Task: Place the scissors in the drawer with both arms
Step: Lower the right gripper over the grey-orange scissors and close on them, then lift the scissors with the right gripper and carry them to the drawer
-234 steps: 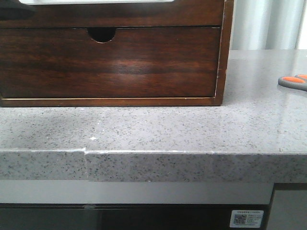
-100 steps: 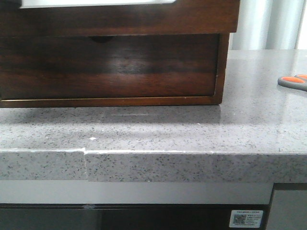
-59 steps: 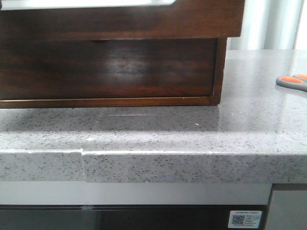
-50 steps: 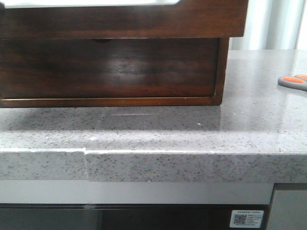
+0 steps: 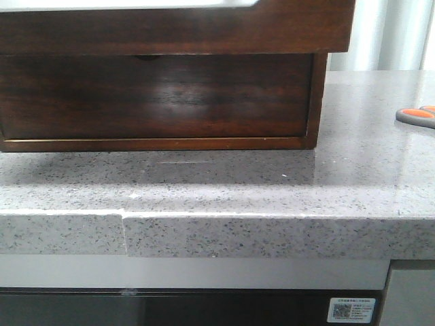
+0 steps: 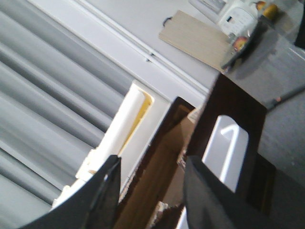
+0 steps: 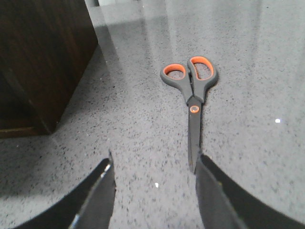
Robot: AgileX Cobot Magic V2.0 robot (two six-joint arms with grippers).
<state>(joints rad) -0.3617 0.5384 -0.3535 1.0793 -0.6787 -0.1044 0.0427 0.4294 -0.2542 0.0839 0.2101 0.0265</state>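
Note:
The drawer (image 5: 177, 30), a wide plain dark wood front, stands pulled out of the wooden box toward the camera and overhangs the taller notched front (image 5: 156, 95) below it. My left gripper (image 6: 152, 191) is open; its fingers (image 6: 102, 191) straddle the open drawer's edge, with the tan inside (image 6: 164, 162) between them. The scissors (image 7: 190, 95), grey with orange-lined handles, lie shut on the counter, handles away from my right gripper (image 7: 155, 191). It is open and empty just above the counter, one finger (image 7: 214, 200) by the blade tip. The scissors also show at the front view's right edge (image 5: 416, 115).
The grey speckled counter (image 5: 272, 183) carries the box, and its front edge is near the camera. The box's corner (image 7: 43, 62) stands to one side of the right gripper. A white rounded part (image 6: 226, 148) lies on the box top. Grey curtains hang behind.
The drawer has slid out toward the camera, now hiding almost all of the lower front's notch. The scissors have not moved.

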